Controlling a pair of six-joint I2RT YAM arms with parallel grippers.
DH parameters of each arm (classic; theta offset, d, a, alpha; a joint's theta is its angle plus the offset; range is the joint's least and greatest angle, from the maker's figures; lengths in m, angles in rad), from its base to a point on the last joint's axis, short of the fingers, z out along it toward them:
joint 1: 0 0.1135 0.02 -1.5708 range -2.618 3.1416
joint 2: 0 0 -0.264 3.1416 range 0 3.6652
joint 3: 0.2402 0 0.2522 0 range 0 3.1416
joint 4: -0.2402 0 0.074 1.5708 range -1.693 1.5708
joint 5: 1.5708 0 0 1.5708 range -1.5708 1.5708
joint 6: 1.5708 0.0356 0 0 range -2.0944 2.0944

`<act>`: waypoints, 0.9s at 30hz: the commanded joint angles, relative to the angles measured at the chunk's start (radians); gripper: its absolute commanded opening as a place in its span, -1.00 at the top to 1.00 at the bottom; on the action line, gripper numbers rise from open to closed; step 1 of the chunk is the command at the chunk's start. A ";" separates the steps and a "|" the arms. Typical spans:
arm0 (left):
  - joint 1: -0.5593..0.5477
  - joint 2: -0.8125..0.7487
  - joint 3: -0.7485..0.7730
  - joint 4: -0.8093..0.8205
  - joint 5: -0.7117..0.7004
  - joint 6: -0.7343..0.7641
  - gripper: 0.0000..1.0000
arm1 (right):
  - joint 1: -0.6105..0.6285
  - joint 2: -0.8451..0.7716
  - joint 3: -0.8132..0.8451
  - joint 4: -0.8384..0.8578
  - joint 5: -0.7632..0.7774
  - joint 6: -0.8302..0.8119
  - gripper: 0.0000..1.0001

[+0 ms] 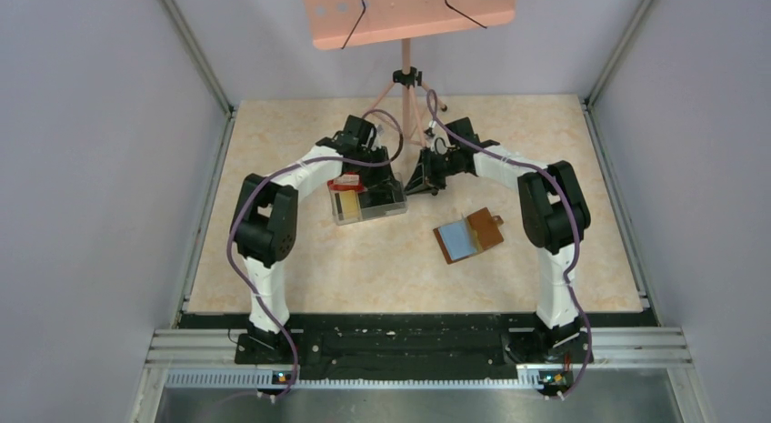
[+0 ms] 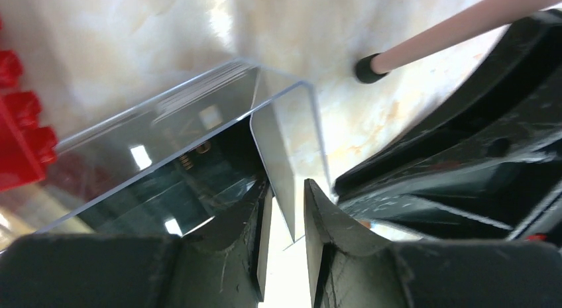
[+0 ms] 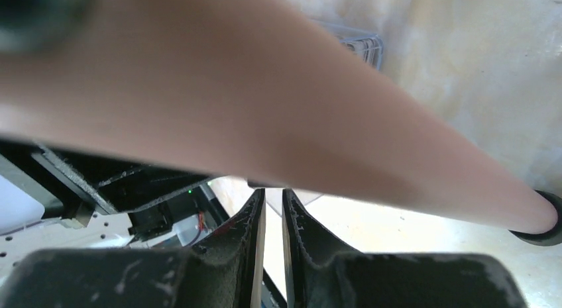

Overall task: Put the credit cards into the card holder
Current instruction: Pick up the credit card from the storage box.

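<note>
The card holder (image 1: 492, 227) lies open on the table right of centre, with a blue credit card (image 1: 456, 242) resting on its left half. A tan-yellow credit card (image 1: 345, 203) and a black credit card (image 2: 199, 182) sit inside a clear plastic box (image 1: 368, 206). My left gripper (image 1: 393, 185) (image 2: 286, 185) is at the box's right end. Its jaws stand slightly apart astride a thin grey card, with a gap showing on the left side. My right gripper (image 1: 423, 179) (image 3: 272, 194) hovers just right of the box, its jaws a narrow slit apart with nothing between them.
A small red tray (image 1: 345, 181) (image 2: 16, 142) leans at the box's far left corner. A pink tripod leg (image 3: 265, 102) (image 2: 450, 30) crosses close above my right gripper, and its black foot (image 2: 368, 68) rests on the table beside the box. The two wrists are close together.
</note>
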 commanded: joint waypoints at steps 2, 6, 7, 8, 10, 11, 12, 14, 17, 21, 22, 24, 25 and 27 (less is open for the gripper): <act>-0.017 -0.040 -0.005 0.128 0.065 -0.015 0.40 | 0.059 -0.042 0.014 0.087 -0.118 0.005 0.70; -0.017 -0.004 0.009 0.085 0.070 -0.016 0.37 | 0.059 -0.044 0.012 0.086 -0.117 0.005 0.70; -0.017 0.001 0.009 0.076 0.063 -0.014 0.37 | 0.060 -0.046 0.011 0.086 -0.116 0.004 0.69; -0.017 0.005 0.010 0.065 0.056 -0.010 0.37 | 0.059 -0.047 0.011 0.086 -0.114 0.005 0.69; -0.017 0.010 0.014 0.042 0.030 -0.005 0.38 | 0.060 -0.050 0.013 0.085 -0.111 0.003 0.68; -0.017 0.014 0.016 0.027 0.020 -0.003 0.39 | 0.059 -0.051 0.014 0.084 -0.109 0.001 0.68; -0.017 0.015 0.017 0.019 0.014 -0.002 0.41 | 0.058 -0.053 0.014 0.083 -0.108 0.002 0.67; -0.017 0.018 0.017 0.012 0.008 0.000 0.48 | 0.057 -0.057 0.015 0.082 -0.103 0.000 0.67; -0.017 0.026 0.019 0.010 0.012 0.002 0.80 | 0.056 -0.066 0.014 0.073 -0.093 -0.006 0.63; -0.017 0.003 0.020 0.010 0.003 0.011 1.00 | 0.052 -0.091 0.011 0.056 -0.051 -0.018 0.38; -0.017 -0.011 0.019 0.010 -0.005 0.014 1.00 | 0.046 -0.099 0.008 0.051 -0.037 -0.020 0.30; -0.016 -0.044 0.017 0.009 -0.023 0.025 1.00 | 0.040 -0.116 0.001 0.049 -0.018 -0.024 0.10; -0.016 -0.065 0.014 0.010 -0.034 0.026 1.00 | 0.036 -0.128 -0.003 0.049 -0.006 -0.025 0.00; -0.016 -0.110 0.001 0.025 -0.053 0.032 1.00 | 0.030 -0.155 -0.015 0.050 0.018 -0.033 -0.20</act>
